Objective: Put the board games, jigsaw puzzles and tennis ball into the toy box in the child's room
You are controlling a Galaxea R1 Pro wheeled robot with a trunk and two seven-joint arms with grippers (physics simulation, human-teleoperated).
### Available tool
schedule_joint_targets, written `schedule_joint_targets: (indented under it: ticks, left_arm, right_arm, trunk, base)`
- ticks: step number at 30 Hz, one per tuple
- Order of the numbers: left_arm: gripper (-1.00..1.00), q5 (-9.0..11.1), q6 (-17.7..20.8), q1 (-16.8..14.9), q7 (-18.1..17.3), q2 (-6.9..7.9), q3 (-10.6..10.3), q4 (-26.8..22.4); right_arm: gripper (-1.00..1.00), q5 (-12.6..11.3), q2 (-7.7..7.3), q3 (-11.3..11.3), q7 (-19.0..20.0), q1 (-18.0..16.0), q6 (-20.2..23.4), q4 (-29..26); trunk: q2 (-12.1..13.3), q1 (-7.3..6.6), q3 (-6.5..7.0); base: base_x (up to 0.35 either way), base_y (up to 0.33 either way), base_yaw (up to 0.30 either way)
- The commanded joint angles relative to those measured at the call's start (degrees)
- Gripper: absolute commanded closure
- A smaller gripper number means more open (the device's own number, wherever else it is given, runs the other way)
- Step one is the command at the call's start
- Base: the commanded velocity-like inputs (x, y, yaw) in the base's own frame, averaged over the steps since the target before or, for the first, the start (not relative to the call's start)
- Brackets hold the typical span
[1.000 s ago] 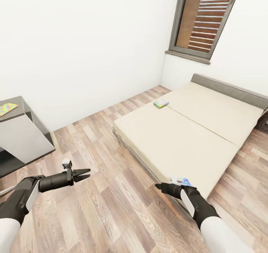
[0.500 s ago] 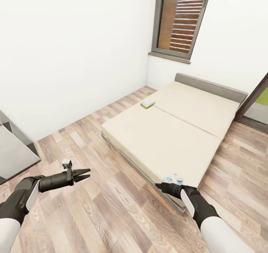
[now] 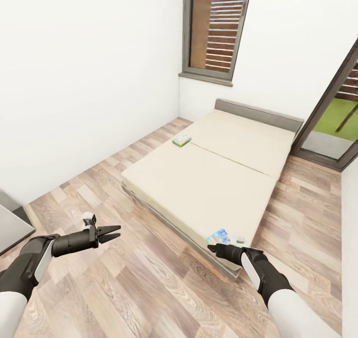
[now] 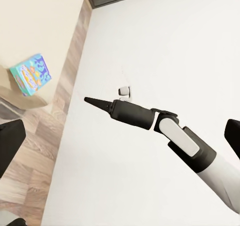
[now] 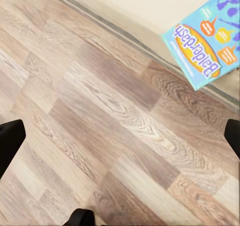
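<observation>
The bed [image 3: 219, 178] with its cream cover fills the middle of the head view. A pale green board game [image 3: 182, 140] lies at its far left edge. A blue cartoon board game [image 3: 217, 236] lies on the bed's near corner, just beyond my right gripper [image 3: 213, 249], and shows again as the blue box [image 4: 31, 75] and the blue box [image 5: 210, 38]. My left gripper [image 3: 112, 232] hangs over the wood floor, fingers spread and empty. In each wrist view the fingers stand wide apart with nothing between them. The toy box is out of view.
A shuttered window [image 3: 216, 29] sits above the bed's head. A glass door [image 3: 330, 124] opens at the right. A grey table corner [image 3: 7, 228] shows at the left edge. Wood-plank floor [image 3: 149, 278] lies between me and the bed.
The whole view has swung right: the bed and games slid left in the picture, the grey table nearly left it, and the glass door came in. Both arms hold the same pose.
</observation>
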Motion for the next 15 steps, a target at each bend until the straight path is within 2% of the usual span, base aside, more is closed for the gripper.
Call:
schedule_joint_targets:
  ticks: [1,15]
  left_arm:
    - [-1.00,0.11,0.59,-0.02,-0.13,0.02,0.00,-0.03]
    - [-1.00,0.11,0.63,-0.02,-0.11,0.02,0.00,0.01]
  right_arm:
    - [-1.00,-0.31,0.03,-0.22,0.14,-0.04,0.40,-0.05]
    - [-1.00,-0.31,0.12,-0.23,0.14,-0.04,0.37,-0.05]
  trunk:
    - [-0.10,0.03,-0.03]
    - [-0.10,0.03,0.93]
  base:
    - [0.000,0.003,-0.229]
    - [0.000,0.002,-0.223]
